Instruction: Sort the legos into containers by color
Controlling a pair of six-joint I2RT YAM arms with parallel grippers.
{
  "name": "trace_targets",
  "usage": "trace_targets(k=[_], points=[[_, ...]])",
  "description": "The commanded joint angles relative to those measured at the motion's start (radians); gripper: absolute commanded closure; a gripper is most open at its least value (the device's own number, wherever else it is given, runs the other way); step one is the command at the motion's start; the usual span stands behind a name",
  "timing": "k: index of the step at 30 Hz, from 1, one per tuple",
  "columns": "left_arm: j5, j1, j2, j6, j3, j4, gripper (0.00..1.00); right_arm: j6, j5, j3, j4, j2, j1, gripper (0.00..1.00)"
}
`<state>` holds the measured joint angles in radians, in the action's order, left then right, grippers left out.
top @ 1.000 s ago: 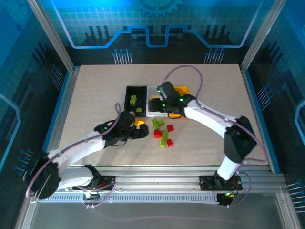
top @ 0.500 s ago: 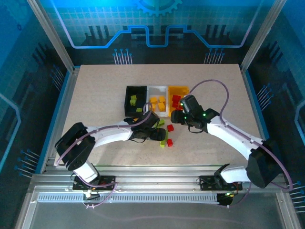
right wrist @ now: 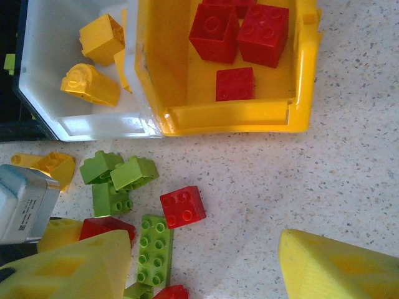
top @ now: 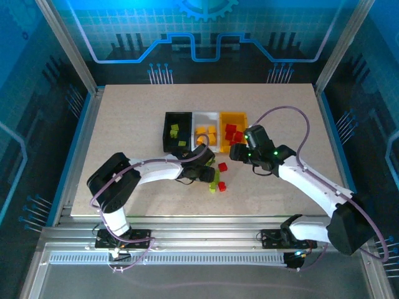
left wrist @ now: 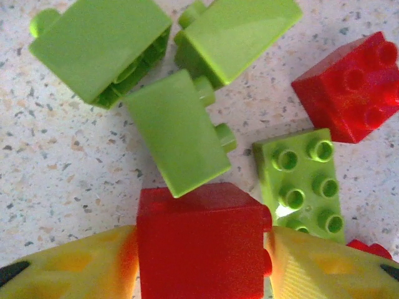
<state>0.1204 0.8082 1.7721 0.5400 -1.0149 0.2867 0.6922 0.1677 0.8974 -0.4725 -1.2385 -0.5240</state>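
**Red plastic lego block pinched in left gripper; right gripper wide open by the bins**

Your left gripper is down at the speckled beige tabletop. Its yellow fingers are clamped on the red plastic lego block, one pad on each side.

Just ahead of it you've got three lime green lego blocks bunched together. A flat green eight-stud lego plate lies right beside the held block. A loose red four-stud lego block sits a little apart on the right.

Your right gripper hangs over the table with its jaws spread far apart and nothing between them. It is on the near side of the yellow plastic open-top bin.

That bin holds four red lego blocks. The white plastic bin stands against its left side and holds yellow-orange lego pieces.

In the top view the black plastic bin is leftmost in the row of three, with green lego pieces inside. The loose pile and both grippers sit just near of that row.
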Motion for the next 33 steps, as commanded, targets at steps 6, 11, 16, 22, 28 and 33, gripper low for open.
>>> trace_targets(k=[6, 11, 16, 22, 28, 33], points=[[0.026, 0.003, -0.072, 0.005, -0.009, 0.044, 0.6, 0.013, -0.002, -0.012, -0.018, 0.042, 0.027, 0.35], [-0.002, 0.001, -0.145, 0.021, -0.086, 0.066, 0.61, 0.024, 0.009, -0.051, -0.02, 0.065, 0.043, 0.35], [-0.095, -0.026, -0.004, 0.027, -0.325, 0.042, 0.63, 0.044, 0.019, -0.088, -0.032, 0.084, 0.069, 0.35], [-0.123, -0.061, 0.238, 0.038, -0.636, 0.069, 0.63, 0.046, 0.018, -0.125, -0.067, 0.143, 0.106, 0.35], [-0.119, -0.094, 0.408, 0.051, -0.841, 0.111, 0.59, 0.033, 0.008, -0.15, -0.1, 0.205, 0.134, 0.35], [-0.119, -0.097, 0.474, 0.058, -0.939, 0.135, 0.32, 0.027, -0.018, -0.165, -0.102, 0.226, 0.148, 0.35]])
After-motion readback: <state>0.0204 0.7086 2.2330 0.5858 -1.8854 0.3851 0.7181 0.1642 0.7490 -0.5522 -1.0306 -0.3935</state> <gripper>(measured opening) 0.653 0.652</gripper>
